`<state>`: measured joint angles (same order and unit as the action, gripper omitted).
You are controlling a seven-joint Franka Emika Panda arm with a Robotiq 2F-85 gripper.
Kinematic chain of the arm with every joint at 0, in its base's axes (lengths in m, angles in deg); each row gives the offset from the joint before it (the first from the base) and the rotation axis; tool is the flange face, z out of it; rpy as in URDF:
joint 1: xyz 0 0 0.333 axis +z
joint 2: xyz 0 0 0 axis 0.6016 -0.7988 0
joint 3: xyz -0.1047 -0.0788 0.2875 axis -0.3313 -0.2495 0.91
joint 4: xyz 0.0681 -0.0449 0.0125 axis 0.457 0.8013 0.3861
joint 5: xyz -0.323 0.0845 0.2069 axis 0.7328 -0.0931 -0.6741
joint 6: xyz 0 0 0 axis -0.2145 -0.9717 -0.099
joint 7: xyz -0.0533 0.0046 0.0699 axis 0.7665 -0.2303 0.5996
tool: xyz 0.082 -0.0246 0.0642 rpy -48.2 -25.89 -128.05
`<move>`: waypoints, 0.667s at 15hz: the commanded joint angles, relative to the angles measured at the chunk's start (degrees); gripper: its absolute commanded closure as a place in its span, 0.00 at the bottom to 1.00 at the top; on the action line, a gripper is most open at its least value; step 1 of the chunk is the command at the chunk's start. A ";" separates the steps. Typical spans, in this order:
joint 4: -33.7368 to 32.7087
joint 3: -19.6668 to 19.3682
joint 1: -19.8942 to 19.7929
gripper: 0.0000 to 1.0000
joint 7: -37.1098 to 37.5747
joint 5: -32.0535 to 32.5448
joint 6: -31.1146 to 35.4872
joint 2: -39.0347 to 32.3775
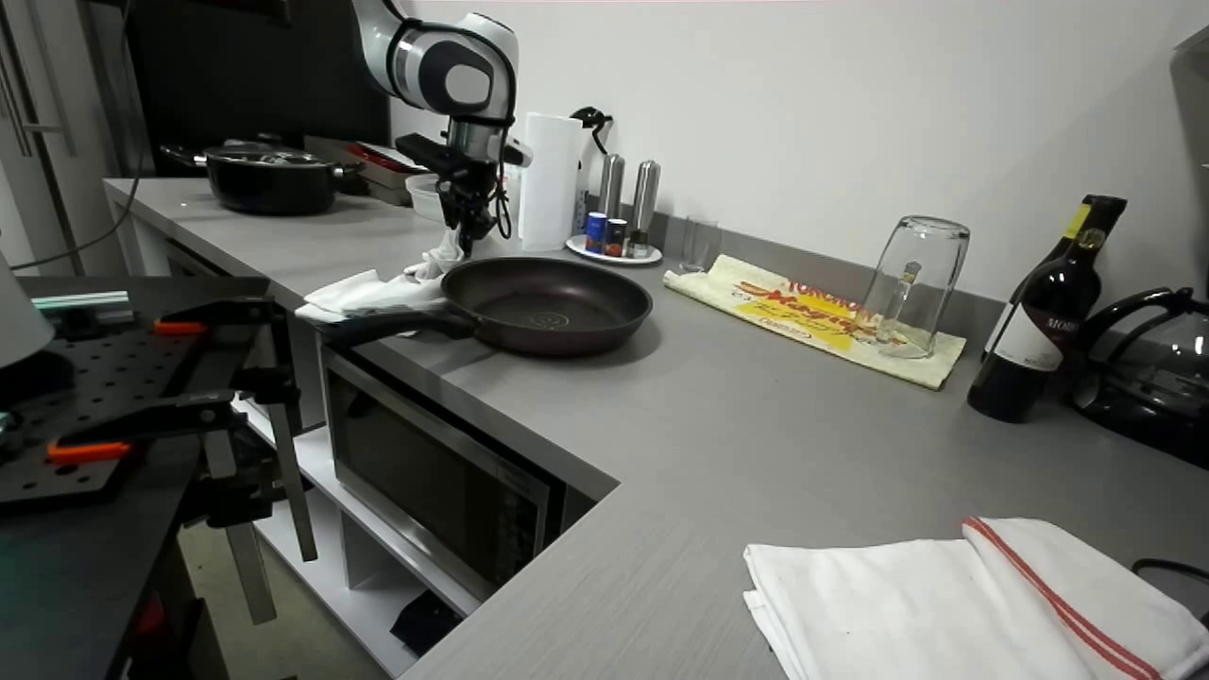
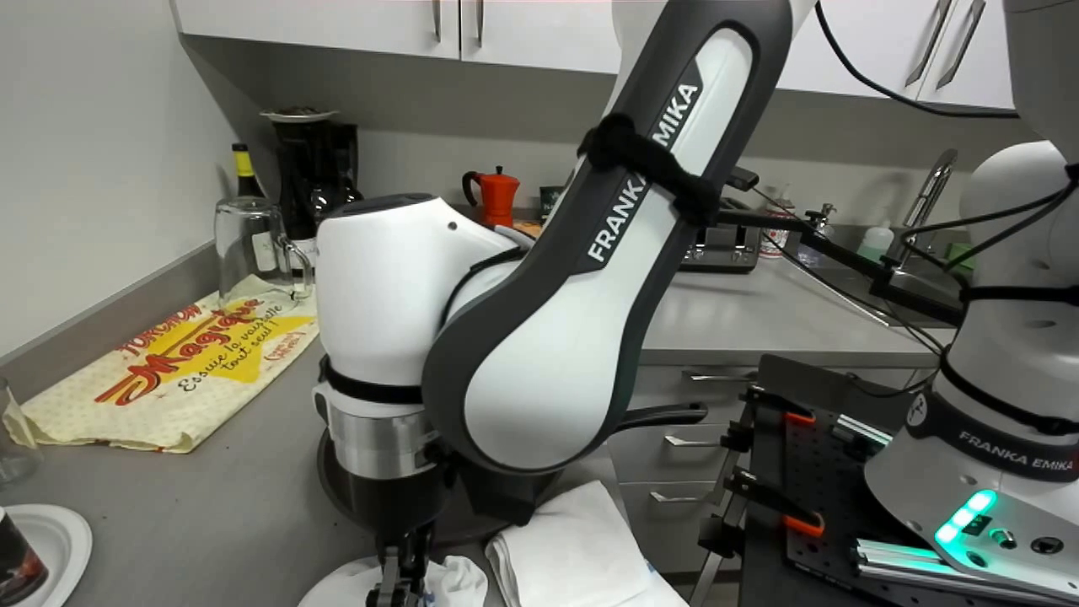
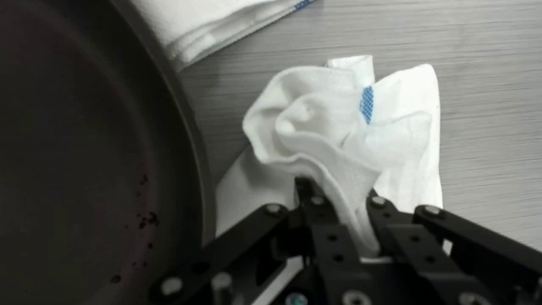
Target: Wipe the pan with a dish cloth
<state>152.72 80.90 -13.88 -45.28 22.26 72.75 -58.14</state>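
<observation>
The dark pan [image 1: 557,307] rests on the grey counter, its handle [image 1: 397,326] toward the counter's front edge. In the wrist view the pan [image 3: 76,148] fills the left side, with small dark specks [image 3: 148,220] inside. In an exterior view the arm hides most of the pan [image 2: 333,485]. My gripper [image 3: 338,190] is shut on a crumpled white dish cloth [image 3: 313,110] with a blue mark, beside the pan and outside its rim. The cloth's lower part appears to lie on the counter. The gripper also shows in both exterior views [image 1: 465,236] [image 2: 400,582].
A folded white cloth [image 1: 364,295] lies by the pan handle. A white plate [image 1: 614,257] with shakers, a paper towel roll [image 1: 551,179] and a yellow towel [image 1: 774,312] with a glass mug [image 1: 911,283] line the wall. A red-striped white cloth [image 1: 945,604] lies nearer that camera.
</observation>
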 commanded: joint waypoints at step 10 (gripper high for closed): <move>5.74 1.63 3.96 0.01 6.07 1.34 0.28 5.66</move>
<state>154.91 82.77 -11.35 -41.87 22.25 72.73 -56.49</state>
